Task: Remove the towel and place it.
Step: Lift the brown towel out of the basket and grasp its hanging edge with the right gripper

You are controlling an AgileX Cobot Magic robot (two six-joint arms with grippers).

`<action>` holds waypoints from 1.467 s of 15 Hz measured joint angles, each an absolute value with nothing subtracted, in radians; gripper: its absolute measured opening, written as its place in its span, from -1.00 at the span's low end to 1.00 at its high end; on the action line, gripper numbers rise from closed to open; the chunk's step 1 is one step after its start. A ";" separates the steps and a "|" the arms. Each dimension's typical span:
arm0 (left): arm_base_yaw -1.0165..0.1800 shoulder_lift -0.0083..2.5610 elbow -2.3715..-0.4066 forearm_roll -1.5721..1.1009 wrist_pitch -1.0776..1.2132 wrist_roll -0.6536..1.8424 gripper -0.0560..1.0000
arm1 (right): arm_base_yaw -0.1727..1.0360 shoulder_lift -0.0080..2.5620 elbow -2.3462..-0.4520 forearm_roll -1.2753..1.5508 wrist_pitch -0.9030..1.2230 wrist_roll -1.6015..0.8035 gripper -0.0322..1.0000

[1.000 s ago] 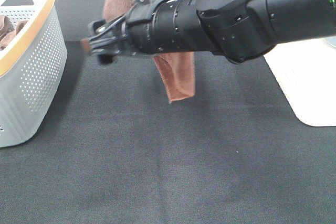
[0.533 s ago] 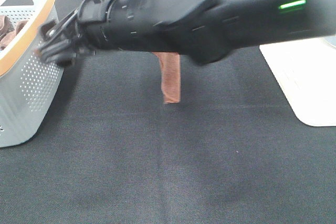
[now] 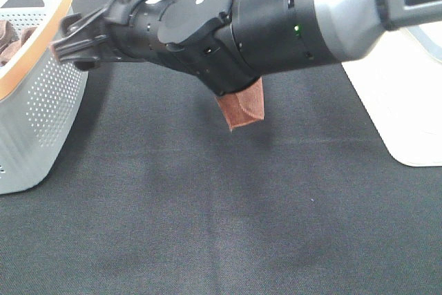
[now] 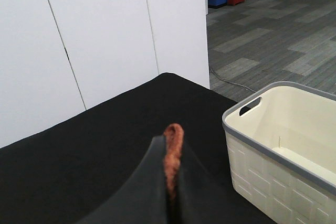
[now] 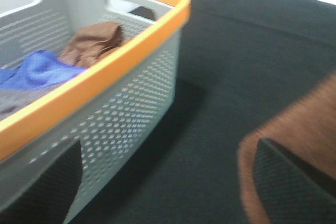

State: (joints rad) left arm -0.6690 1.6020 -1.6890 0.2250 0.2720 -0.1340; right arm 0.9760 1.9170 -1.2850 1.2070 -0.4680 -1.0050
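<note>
Left gripper [image 4: 170, 153] is clamped shut on the towel [image 3: 247, 108], which hangs to the right of the orange-rimmed basket [image 3: 41, 94]; right gripper [image 3: 72, 39] gapes wide just beside that basket, so lower the towel slowly, clear of it.

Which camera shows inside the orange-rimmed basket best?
Right wrist: the orange-rimmed basket shows its interior, holding brown cloth and blue cloth. Exterior high catches only one end at the frame edge; left wrist does not show it.

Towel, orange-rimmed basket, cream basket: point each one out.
towel [image 3: 245, 110], exterior high view, hanging lower corner.
orange-rimmed basket [image 5: 121, 121], right wrist view, perforated side wall.
cream basket [image 4: 257, 187], left wrist view, outer side wall.
</note>
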 joint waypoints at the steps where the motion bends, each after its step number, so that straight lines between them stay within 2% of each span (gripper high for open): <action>1: -0.669 1.602 -1.689 0.229 0.272 -0.134 -0.89 | 0.976 1.917 -1.278 1.258 -0.507 -1.015 0.67; 8: -0.669 1.602 -1.689 0.232 0.291 -0.134 -0.89 | 0.976 1.917 -1.267 1.630 -0.845 -1.211 0.67; 15: -0.669 1.602 -1.689 0.251 0.292 -0.134 -0.89 | 1.014 1.868 -1.265 1.745 -0.856 -1.424 0.67; 22: -0.594 1.602 -1.689 0.276 0.360 -0.220 -0.89 | 1.037 1.866 -1.265 1.746 -0.857 -1.446 0.67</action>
